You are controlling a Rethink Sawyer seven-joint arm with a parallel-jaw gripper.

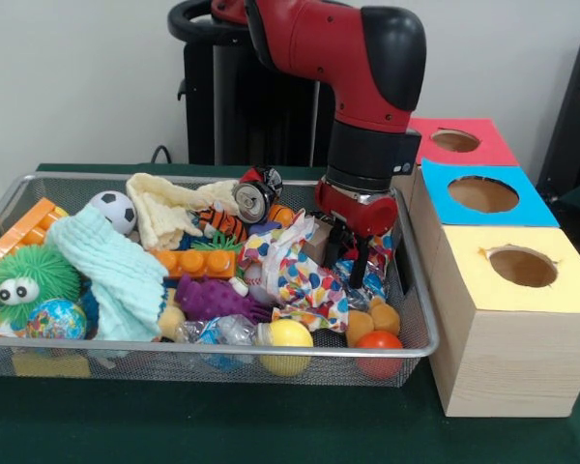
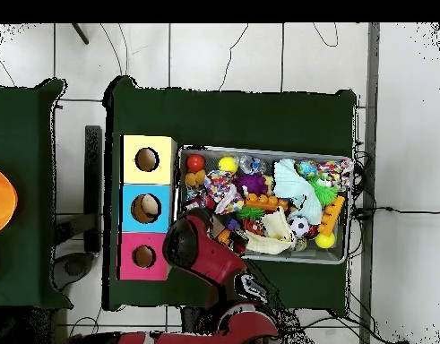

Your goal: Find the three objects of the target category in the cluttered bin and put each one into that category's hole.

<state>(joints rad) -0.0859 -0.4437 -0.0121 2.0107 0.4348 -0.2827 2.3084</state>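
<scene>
My gripper [image 1: 346, 253] reaches down into the right end of the wire mesh bin [image 1: 222, 356], among a colourful dotted cloth [image 1: 292, 273] and a shiny wrapper. A small brown object [image 1: 317, 243] lies right beside it; whether it is held is unclear. Three wooden boxes stand to the right of the bin, each with a round hole: red top [image 1: 490, 145], blue top [image 1: 522, 205], yellow top [image 1: 570, 285]. In the overhead view the arm [image 2: 203, 249] hides the gripper, and something pale shows inside the blue box's hole [image 2: 149, 208].
The bin holds several toys: a soccer ball [image 1: 115, 210], a green fuzzy ball with eyes [image 1: 29, 278], a mint cloth [image 1: 116, 275], a cream cloth [image 1: 169, 208], an orange brick [image 1: 195, 263], a purple spiky toy [image 1: 213, 298], a yellow ball [image 1: 285, 335], a red ball [image 1: 379, 344], a tin can [image 1: 254, 199].
</scene>
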